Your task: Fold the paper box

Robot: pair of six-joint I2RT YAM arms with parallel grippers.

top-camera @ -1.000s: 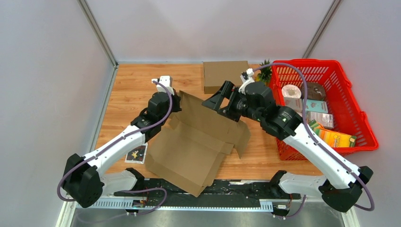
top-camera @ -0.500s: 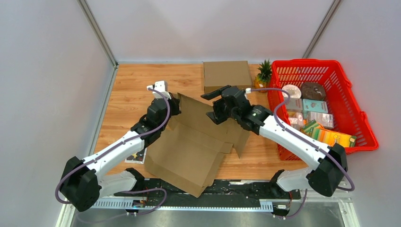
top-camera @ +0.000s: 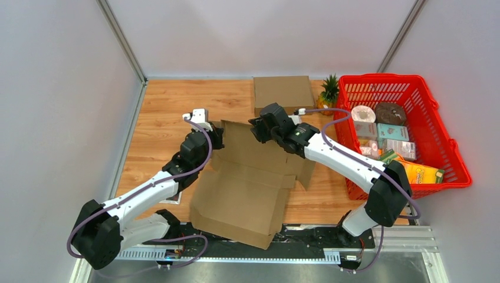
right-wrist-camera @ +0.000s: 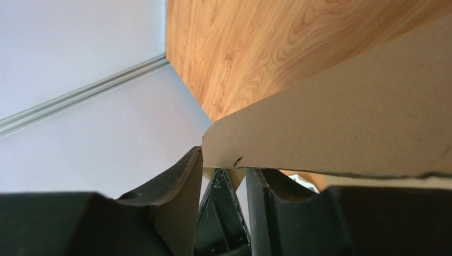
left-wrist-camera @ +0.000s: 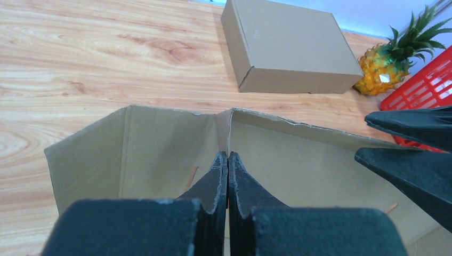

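While paper box (top-camera: 242,191) lies lengthwise near-to-far, left fingers (left-wrist-camera: 214,184) together, right fingers (right-wrist-camera: 178,184) apart astride far wall (top-camera: 250,147).

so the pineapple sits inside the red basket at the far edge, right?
No, not inside. The pineapple stands on the table at the far edge, just outside the red basket, between it and the closed cardboard box. The top external view shows it.

Bright, even overhead light; faint shadows; box (left-wrist-camera: 160,154) sharp ahead of the left claw (left-wrist-camera: 228,160); blur behind its tips.
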